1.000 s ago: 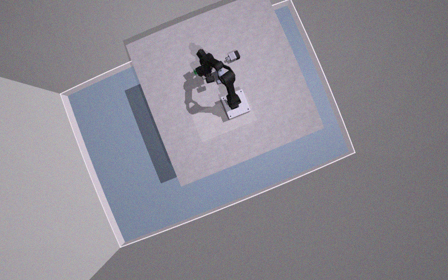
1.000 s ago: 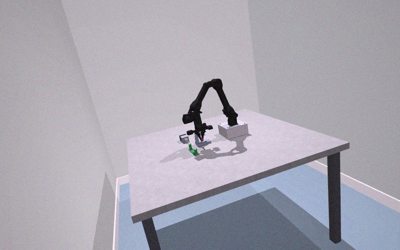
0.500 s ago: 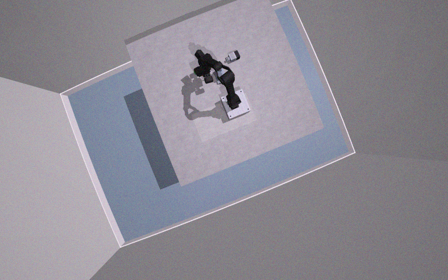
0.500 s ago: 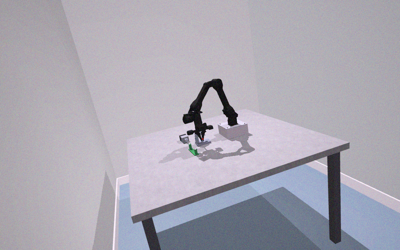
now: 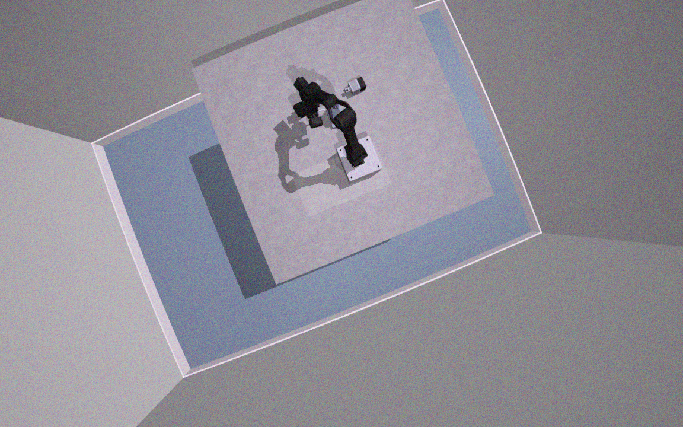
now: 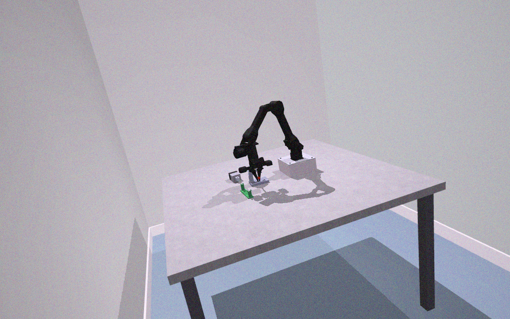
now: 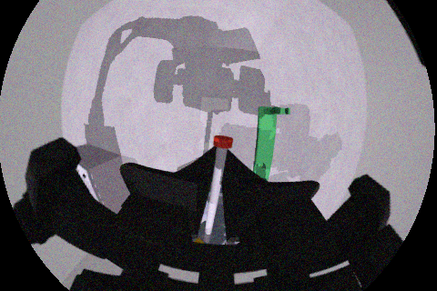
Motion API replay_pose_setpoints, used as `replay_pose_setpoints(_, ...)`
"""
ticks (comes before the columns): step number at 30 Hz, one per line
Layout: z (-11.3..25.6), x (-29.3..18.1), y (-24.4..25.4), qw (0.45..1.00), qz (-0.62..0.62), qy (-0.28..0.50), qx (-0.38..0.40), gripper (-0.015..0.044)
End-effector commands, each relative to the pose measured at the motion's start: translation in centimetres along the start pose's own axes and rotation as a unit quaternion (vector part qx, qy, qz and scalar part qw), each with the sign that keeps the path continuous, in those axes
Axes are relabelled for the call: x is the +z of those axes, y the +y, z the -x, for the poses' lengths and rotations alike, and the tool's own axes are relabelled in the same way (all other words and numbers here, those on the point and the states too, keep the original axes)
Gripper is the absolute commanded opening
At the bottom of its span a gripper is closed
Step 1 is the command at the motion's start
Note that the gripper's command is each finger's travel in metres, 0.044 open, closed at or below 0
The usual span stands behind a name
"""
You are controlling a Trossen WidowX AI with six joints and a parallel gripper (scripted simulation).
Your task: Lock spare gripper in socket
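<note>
The lock pin, with a red head (image 7: 223, 141) (image 6: 258, 178) and a pale shaft (image 7: 212, 205), lies between my fingers. My gripper (image 7: 218, 150) (image 6: 258, 180) is shut on the pin just behind its head. The shaft's far end runs back toward the grey-blue mount (image 7: 219, 225) (image 6: 265, 182), whose socket is mostly hidden by the fingers. How deep the pin sits in it cannot be told. The spare gripper (image 5: 355, 85) (image 6: 235, 177), a light block with a dark end, lies on the table beside the mount. In the top view my fingertips are hidden under the arm.
A green bracket (image 6: 245, 192) (image 7: 267, 141) with upright ends stands on the table near my gripper, on the right in the wrist view. The arm's base box (image 5: 366, 171) (image 6: 297, 168) is behind the mount. The arm's shadow falls across the table (image 5: 412, 132) (image 6: 328, 202).
</note>
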State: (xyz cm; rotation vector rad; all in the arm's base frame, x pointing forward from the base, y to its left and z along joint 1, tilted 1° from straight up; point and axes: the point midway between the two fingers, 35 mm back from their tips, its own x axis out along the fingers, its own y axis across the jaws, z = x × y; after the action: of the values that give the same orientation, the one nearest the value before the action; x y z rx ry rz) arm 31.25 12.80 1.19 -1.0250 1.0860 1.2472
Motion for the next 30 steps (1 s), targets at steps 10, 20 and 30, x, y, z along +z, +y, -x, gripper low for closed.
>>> replay_pose_setpoints(10,-0.2,1.1,-0.1,1.000,-0.001,0.002,0.000,0.0000)
replay_pose_setpoints(20,-0.2,1.9,-0.1,1.000,-0.001,0.003,0.001,0.0000)
replay_pose_setpoints(30,-0.1,2.9,-0.1,1.000,-0.001,0.004,0.002,0.0000)
